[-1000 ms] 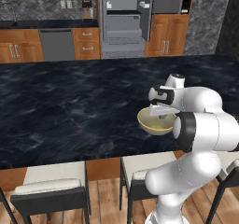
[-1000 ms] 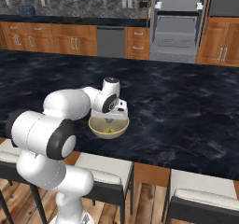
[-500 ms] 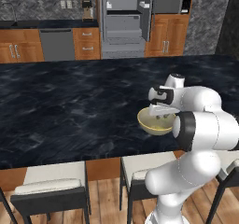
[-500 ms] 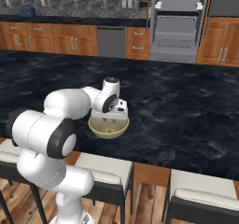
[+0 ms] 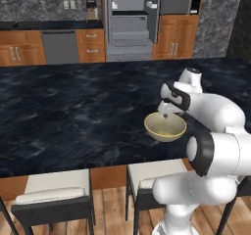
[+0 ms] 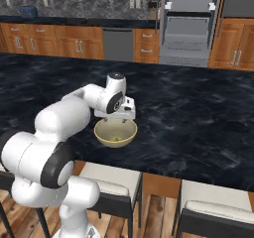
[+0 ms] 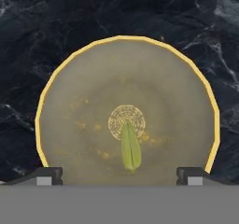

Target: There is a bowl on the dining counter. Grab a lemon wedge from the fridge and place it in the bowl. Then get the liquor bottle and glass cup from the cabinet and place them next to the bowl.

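The olive-yellow bowl sits near the front edge of the black dining counter. A green-yellow lemon wedge lies loose on the bowl's bottom. My gripper hovers just above the bowl, pointing down, open with nothing between its fingertips. The grey fridge stands at the back with its doors swung open. The liquor bottle and the glass cup are out of view.
Wooden cabinets and a grey dishwasher panel line the far wall. White-seated stools stand along the counter's near side, beside my base.
The fingers have spread apart above the bowl. The arm has shifted its pose and the bowl stays where it was.
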Tool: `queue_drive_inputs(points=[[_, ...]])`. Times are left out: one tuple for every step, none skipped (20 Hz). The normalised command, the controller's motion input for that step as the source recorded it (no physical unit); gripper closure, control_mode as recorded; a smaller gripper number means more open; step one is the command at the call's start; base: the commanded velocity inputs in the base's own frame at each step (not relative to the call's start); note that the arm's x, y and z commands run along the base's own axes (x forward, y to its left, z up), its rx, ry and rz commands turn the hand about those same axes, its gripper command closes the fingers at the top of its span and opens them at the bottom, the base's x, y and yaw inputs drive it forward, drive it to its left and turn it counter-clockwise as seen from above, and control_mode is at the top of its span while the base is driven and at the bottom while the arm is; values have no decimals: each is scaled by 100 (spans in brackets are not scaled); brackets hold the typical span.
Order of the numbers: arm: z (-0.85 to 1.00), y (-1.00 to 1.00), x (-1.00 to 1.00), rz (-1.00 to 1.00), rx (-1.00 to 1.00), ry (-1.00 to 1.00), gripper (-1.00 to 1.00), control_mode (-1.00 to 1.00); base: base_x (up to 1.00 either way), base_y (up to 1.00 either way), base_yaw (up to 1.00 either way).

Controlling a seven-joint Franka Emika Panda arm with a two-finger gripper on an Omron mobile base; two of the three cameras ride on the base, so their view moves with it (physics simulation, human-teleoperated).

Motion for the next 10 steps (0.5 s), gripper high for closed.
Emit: queue_drive_inputs(points=[[83, 0, -44, 0, 0, -11, -100, -100, 0, 0, 0], [91, 0, -50, 0, 0, -12, -100, -100, 0, 0, 0], [87, 0, -59, 0, 0, -12, -100, -100, 0, 0, 0], [79, 0, -65, 0, 0, -8, -100, -100, 0, 0, 0], [74, 0, -65, 0, 0, -4, -100, -100, 0, 0, 0], [78, 0, -73, 0, 0, -7, -100, -100, 0, 0, 0], [76, 0, -70, 0, 0, -8, -100, -100, 0, 0, 0], [78, 0, -66, 0, 1, -8, -100, -100, 0, 0, 0], [76, 0, -69, 0, 1, -9, -100, -100, 0, 0, 0], [75, 0, -72, 0, 1, -11, -100, -100, 0, 0, 0]])
